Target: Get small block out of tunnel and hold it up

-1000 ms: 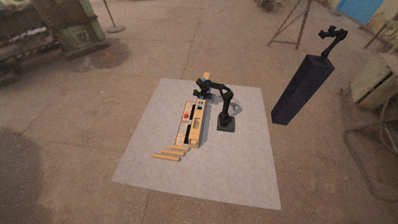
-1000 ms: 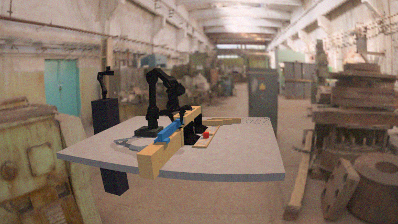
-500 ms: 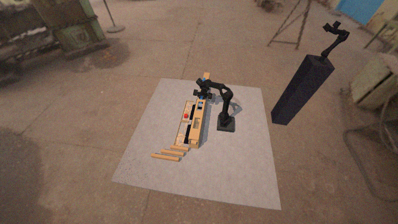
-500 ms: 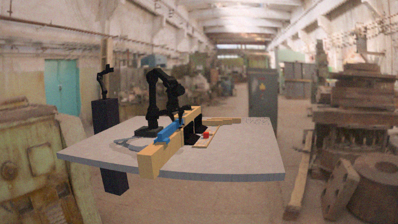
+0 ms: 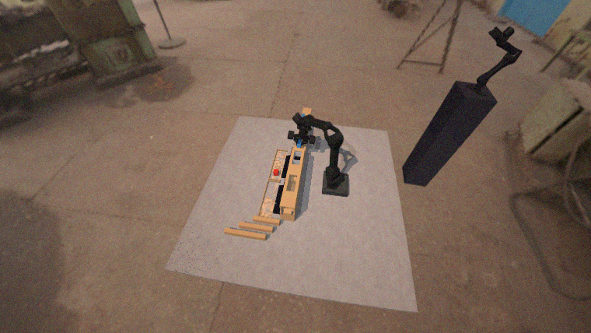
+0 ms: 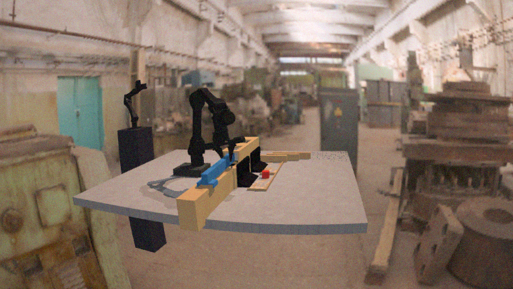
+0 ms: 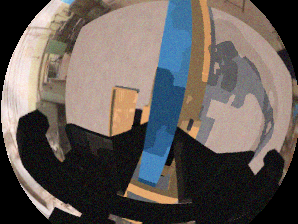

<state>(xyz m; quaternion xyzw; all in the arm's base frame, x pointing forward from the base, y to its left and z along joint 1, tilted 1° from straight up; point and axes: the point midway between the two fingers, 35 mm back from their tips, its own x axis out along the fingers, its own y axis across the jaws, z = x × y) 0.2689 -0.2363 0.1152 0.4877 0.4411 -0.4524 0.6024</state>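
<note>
My jaws pinch the blue handle [image 5: 299, 142] [image 6: 217, 168] [image 7: 167, 100]; the red block [image 5: 275, 172] [image 6: 265, 173] lies outside the tunnel [image 5: 294, 167] [image 6: 247, 144], not yet lifted.

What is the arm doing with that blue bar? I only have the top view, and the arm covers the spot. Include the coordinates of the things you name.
Observer: In the wrist view, the gripper [image 5: 298, 141] [image 6: 231, 157] [image 7: 161, 127] is shut on the blue bar [image 5: 299, 143] [image 6: 215, 171] [image 7: 172, 65], one finger on each side.
Visitor: Does the wooden piece [image 5: 306, 110] [image 6: 194, 202] at the far end stay on the table [image 5: 351, 256] [image 6: 287, 211]?
Observer: The exterior view shows its end sticking out past the table's edge.
Visitor: And the blue bar, is it lying on the table?
Observer: No. The exterior view shows it raised above the tabletop, along the top of the wooden piece.
</note>
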